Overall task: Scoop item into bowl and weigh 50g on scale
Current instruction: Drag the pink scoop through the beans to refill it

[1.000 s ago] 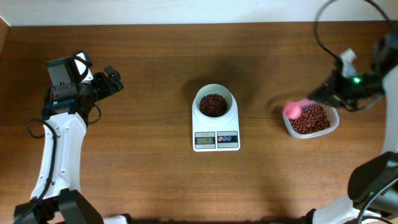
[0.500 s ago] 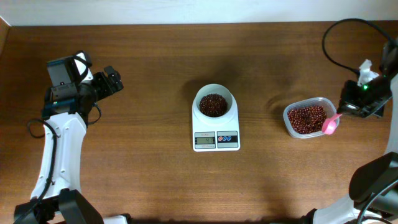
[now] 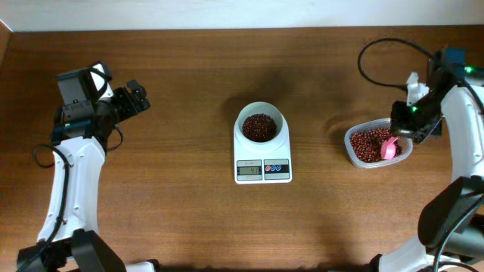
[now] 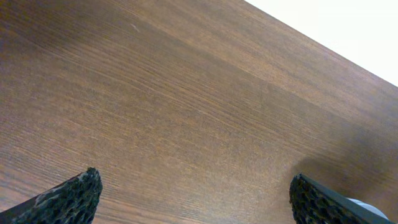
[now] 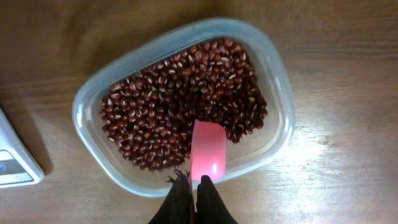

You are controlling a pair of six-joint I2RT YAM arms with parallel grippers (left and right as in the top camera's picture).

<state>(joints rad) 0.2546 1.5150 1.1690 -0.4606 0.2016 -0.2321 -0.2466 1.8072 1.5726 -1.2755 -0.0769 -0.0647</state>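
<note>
The white bowl [image 3: 261,125] holds a small heap of dark red-brown beans [image 3: 259,127] and stands on the white scale [image 3: 262,170] at the table's middle. At the right, a clear plastic tub [image 3: 354,151] [image 5: 277,74] holds more of the beans [image 5: 180,99]. My right gripper [image 3: 399,130] [image 5: 193,182] hangs over the tub's right side, shut on the handle of a pink scoop [image 5: 208,152] [image 3: 389,146] whose mouth rests among the tub's beans. Far to the left, my left gripper [image 3: 138,97] [image 4: 193,190] is open above bare wood.
A black cable [image 3: 378,47] loops over the table behind the right arm. The scale's corner [image 5: 15,165] shows at the left edge of the right wrist view. The table's far edge [image 3: 227,30] meets a white wall.
The right gripper has carried the pink scoop from the tub's left side round to its right side, then leftward, setting the scoop's mouth into the beans. The left arm has stayed still.
</note>
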